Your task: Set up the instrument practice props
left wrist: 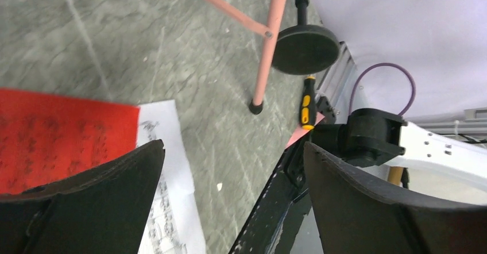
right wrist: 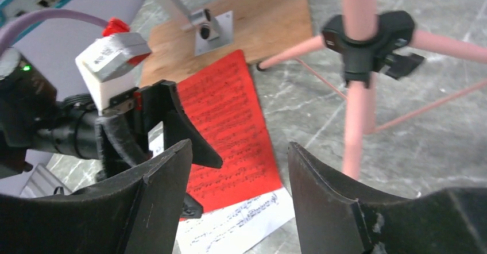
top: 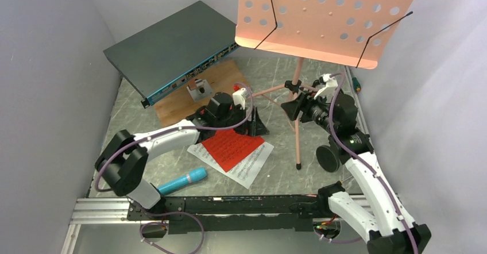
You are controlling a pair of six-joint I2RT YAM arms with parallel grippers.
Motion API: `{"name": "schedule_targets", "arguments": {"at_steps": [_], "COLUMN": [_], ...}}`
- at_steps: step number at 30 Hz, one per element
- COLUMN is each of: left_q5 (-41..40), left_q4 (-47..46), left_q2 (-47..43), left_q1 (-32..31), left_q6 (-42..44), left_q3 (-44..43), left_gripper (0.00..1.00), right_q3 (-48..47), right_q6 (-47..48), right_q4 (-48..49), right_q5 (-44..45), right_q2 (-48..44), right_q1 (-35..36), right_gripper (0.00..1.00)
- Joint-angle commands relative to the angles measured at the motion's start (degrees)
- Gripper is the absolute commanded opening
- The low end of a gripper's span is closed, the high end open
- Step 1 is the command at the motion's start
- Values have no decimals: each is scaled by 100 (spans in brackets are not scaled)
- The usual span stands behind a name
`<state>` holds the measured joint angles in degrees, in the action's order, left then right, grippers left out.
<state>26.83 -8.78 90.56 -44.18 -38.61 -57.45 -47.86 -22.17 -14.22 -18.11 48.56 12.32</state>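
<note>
One music stand (top: 330, 18). Two sheets of music: one red page (top: 230, 146), one white page (top: 255, 163). One microphone (top: 184, 181). One mic stand (top: 328, 157). One switch (top: 166, 47). One board (top: 227, 76) bearing one bracket (top: 199, 88). Two screwdrivers (left wrist: 306, 102). Two arms: left arm (top: 166, 136), right arm (top: 373, 185).

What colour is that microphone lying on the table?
Cyan-blue. The microphone shows best in the top external view, where it lies flat.
</note>
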Motion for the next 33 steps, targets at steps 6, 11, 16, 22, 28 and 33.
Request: {"name": "schedule_targets", "arguments": {"at_steps": [6, 11, 16, 22, 28, 33], "left_q5": [-1313, -1734, -2054, -2653, -2666, -2666], "left_q4": [1054, 1315, 1217, 1597, 1435, 948], "left_q2": [-742, -861, -1807, -2822, -3156, -3095], "left_q1": [22, 216, 578, 595, 604, 604], "left_q6": [220, -274, -671, -713, -721, -688], "left_q3": [1017, 1548, 2288, 2768, 2957, 3067], "left_gripper": [98, 97, 95, 95, 97, 98], "right_q3": [-657, -883, -1077, -1159, -1457, -1746], "right_q6": [576, 694, 204, 220, -8, -337], "right_q4": [-123, -76, -252, -383, -278, -283], "right_q5": [1073, 1747, 2420, 2931, 2150, 2371], "right_q2": [-97, 728, 1725, 2171, 3340, 4046], "right_q1": [1919, 3109, 3509, 3514, 3519, 3516], "right_gripper": [66, 67, 65, 63, 63, 64]}}
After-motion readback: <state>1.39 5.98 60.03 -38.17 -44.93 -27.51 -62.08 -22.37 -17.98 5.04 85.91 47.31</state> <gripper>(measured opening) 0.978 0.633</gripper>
